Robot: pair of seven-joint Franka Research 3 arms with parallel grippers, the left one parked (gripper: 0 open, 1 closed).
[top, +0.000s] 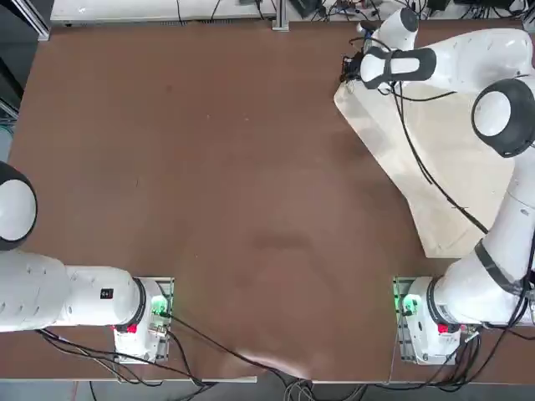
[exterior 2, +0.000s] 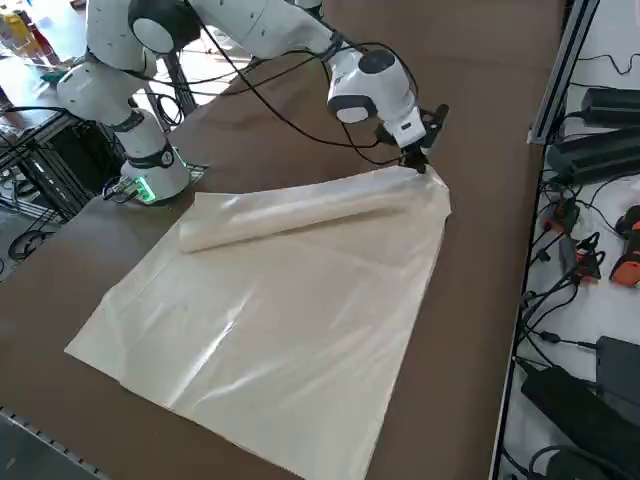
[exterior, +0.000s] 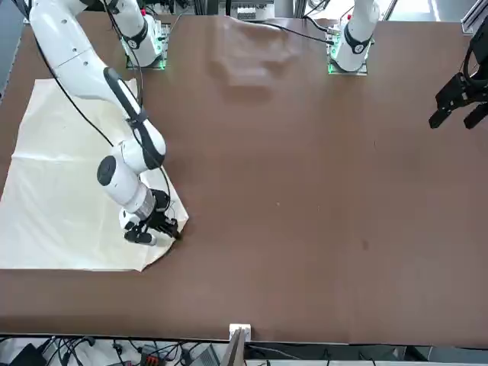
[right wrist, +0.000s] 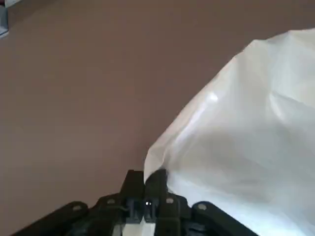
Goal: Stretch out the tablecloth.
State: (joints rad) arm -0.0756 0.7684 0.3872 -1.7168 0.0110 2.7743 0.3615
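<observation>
Pinching a folded-over corner of the tablecloth with the right gripper, jaws fully closed on the fabric, down low on the brown table.

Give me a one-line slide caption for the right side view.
Right gripper pinches the far corner of the cream tablecloth, one edge rolled over, on the brown table.
</observation>
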